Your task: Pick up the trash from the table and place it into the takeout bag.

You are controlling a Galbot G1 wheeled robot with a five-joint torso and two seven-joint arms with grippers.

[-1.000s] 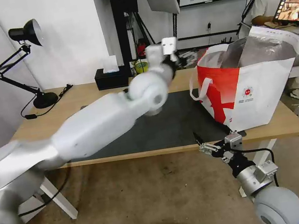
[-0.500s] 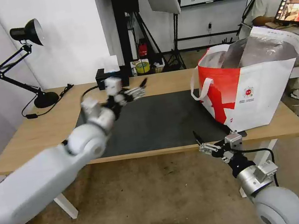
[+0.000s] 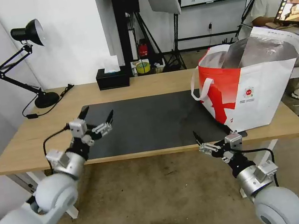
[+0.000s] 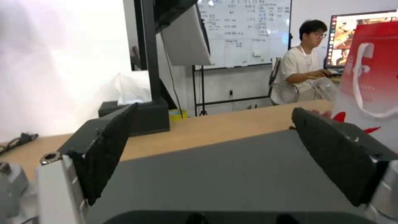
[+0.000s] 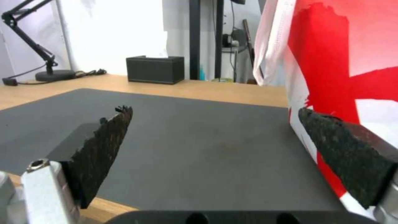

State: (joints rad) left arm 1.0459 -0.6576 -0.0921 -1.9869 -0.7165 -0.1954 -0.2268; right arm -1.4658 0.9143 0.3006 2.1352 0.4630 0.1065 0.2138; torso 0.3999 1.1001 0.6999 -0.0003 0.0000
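Since a second ago, the left tool (image 3: 97,117) has swung back from the takeout bag (image 3: 255,82) to above the mat's (image 3: 145,84) left end, released. Right tool (image 3: 214,135) hangs released. Bag stands upright, foil-lined mouth gaping.

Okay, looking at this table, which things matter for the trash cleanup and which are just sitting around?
Part of the job:
takeout bag
table
left claw, open
right claw, open

Just sitting around:
black tissue box
desk lamp
dark grey mat

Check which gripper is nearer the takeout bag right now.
Right. The right gripper sits open at the table's front edge, just below the takeout bag's near corner. The left gripper is open over the mat's far-left end, well away from the bag.
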